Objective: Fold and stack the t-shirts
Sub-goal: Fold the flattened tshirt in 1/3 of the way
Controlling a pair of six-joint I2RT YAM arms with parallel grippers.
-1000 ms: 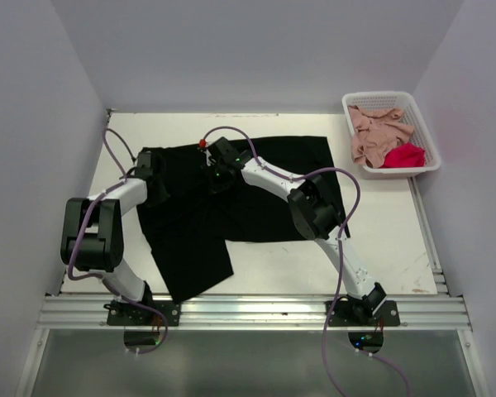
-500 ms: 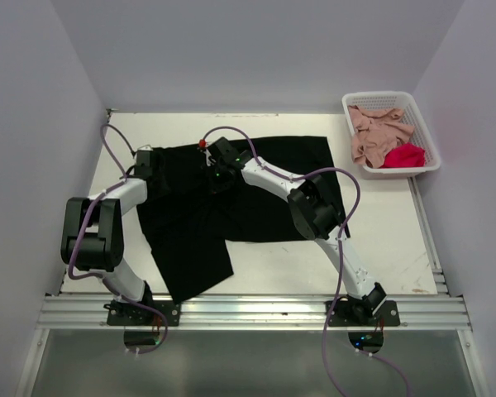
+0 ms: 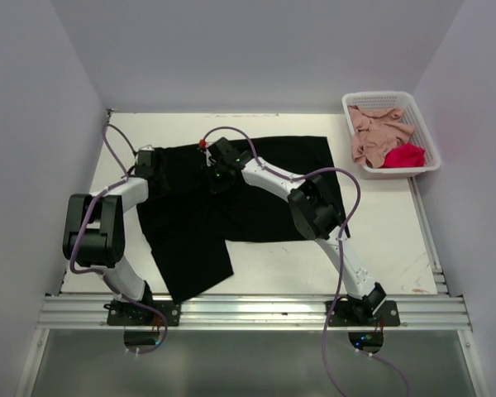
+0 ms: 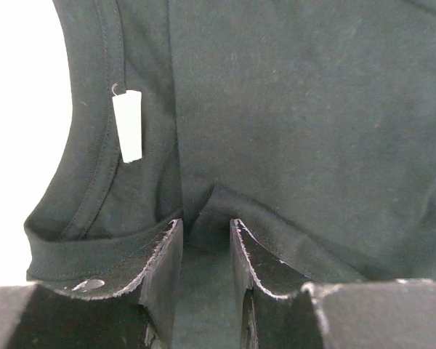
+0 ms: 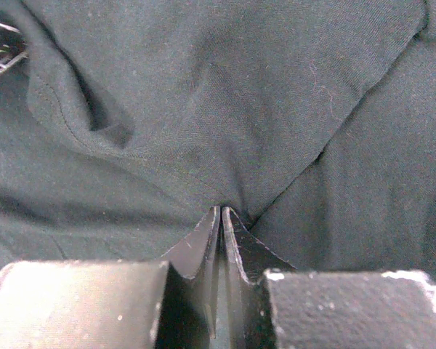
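Right gripper (image 5: 221,212) pinches black t-shirt (image 5: 203,94) fold, probably anchoring it. Left gripper (image 4: 206,227) released, jaws apart; collar (image 4: 94,153) just left of it.

The left arm (image 3: 124,193) and right arm (image 3: 269,175) were white with black joints, trailing purple cables (image 3: 107,141); the black fingers (image 4: 162,276) looked scuffed, perhaps chipped.

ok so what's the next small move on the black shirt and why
Probably close the left end effector: the right one pinches a fold of the black shirt, while the left end effector has its jaws apart by the collar. Closing should give the left a grip while the right holds the fold.
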